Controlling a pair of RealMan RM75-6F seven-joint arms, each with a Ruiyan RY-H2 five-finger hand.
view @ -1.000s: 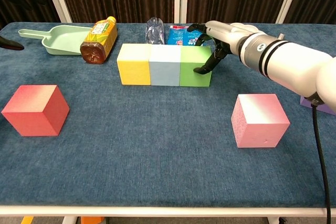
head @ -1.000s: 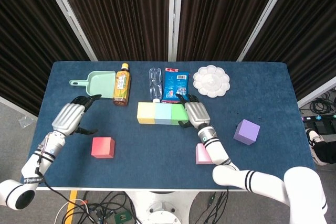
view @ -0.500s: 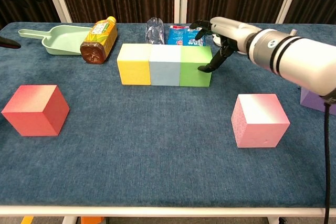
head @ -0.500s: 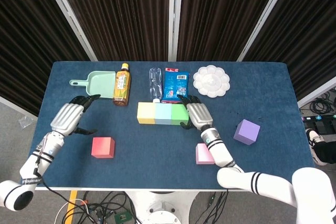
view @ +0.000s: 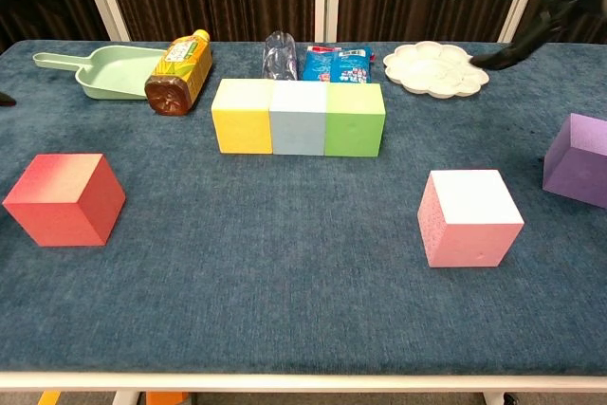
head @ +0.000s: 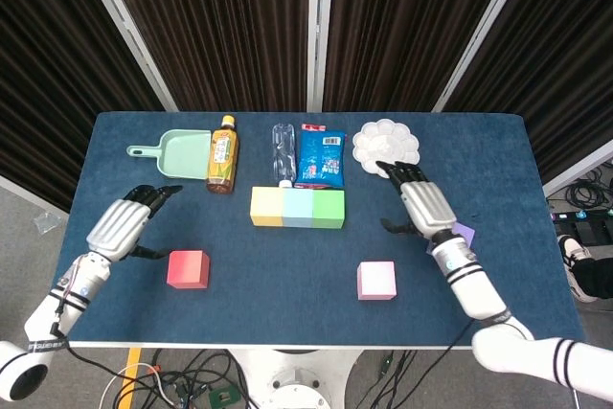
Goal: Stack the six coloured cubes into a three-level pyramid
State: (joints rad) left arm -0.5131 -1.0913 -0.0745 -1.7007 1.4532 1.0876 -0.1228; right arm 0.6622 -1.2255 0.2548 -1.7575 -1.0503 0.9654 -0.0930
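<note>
Cubes for the pyramid sat only half arranged: a yellow cube (head: 266,206), a pale blue cube (head: 298,207) and a green cube (head: 329,208) stood touching, side by side, in a straight row at the middle of the tabletop (head: 287,265), forming what looked like the finished base level. Nothing rested on top of that row, so the second and third levels were judged not yet begun. Three cubes lay loose and well apart: a red cube (head: 188,269) toward the front left, a pink cube (head: 376,280) toward the front right, and a purple cube (view: 576,159) near the right edge, partly hidden in the head view.

All six appeared as matte, sharp-edged blocks with flat faces, possibly foam, on a dark blue, carpet-like covering.

The right hand (head: 421,205) hovered beyond the purple cube, fingers spread and holding nothing. The left hand (head: 123,228) hung beside the red cube, apart from it, likewise empty with fingers loosely apart.

Along the far edge lay a mint green dustpan (head: 176,153), a brown tea bottle (head: 222,155) on its side, a clear plastic bottle (head: 282,154), a glossy blue snack packet (head: 320,155) and a white flower-shaped palette (head: 385,147).
</note>
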